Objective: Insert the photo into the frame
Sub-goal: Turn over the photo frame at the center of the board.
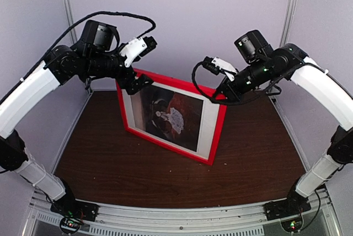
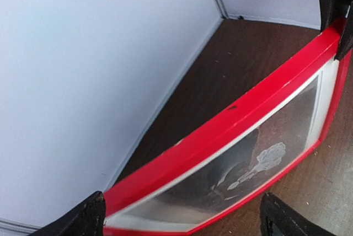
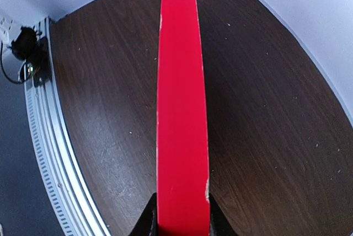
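Observation:
The red frame (image 1: 219, 131) stands upright on its long edge in the middle of the table, tilted slightly back. The photo (image 1: 168, 116), a white-dressed figure on a dark ground with white margins, sits inside it. My left gripper (image 1: 137, 84) is open at the frame's top left corner, its fingers (image 2: 91, 216) wide on either side of the frame (image 2: 220, 131) and photo (image 2: 265, 159), touching neither. At the top right corner my right gripper (image 1: 220, 95) is shut on the frame. In the right wrist view the frame's red edge (image 3: 179, 109) runs out from between that gripper's (image 3: 182, 222) jaws.
The dark brown wooden table (image 1: 110, 159) is boxed in by pale walls (image 1: 193, 15) at the back and sides. An aluminium rail (image 1: 176, 216) carrying both arm bases runs along the near edge. A black cable and connector (image 3: 25, 40) sit by the rail.

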